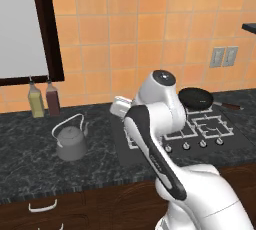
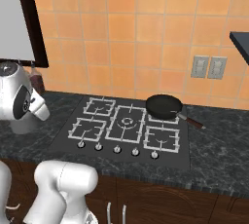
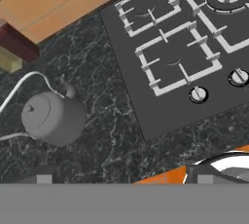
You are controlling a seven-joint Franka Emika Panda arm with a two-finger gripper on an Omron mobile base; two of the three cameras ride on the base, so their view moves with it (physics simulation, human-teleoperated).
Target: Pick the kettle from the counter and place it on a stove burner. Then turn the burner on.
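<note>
Counter: long black stone-look countertop (image 1: 30,159) with faint white veining, spread below the gripper on every side.
Cooktop: flat black cooktop (image 3: 146,96) with light grey grates, ahead of the gripper and to the right in the hand view.
Burner: largest stove burner (image 2: 128,120), concentric round rings under a square grate, bare, well beyond the gripper at the cooktop's middle.
Pan: black round frying pan (image 2: 165,106) with dark handle, on the back burner farthest from the gripper.
Kettle: small squat grey metal kettle (image 3: 52,117) with thin arched wire handle and knobbed lid, upright on the counter, below and left of the gripper, apart from it.
Bottles: yellow bottle (image 1: 35,100) and dark red bottle (image 1: 52,98), at the wall beyond the kettle.
Gripper: two-finger gripper (image 3: 121,174), fingers spread wide, holding nothing, above the counter between kettle and cooktop.
Knobs: round knobs (image 3: 198,94) along the cooktop's front edge, right of the gripper.
</note>
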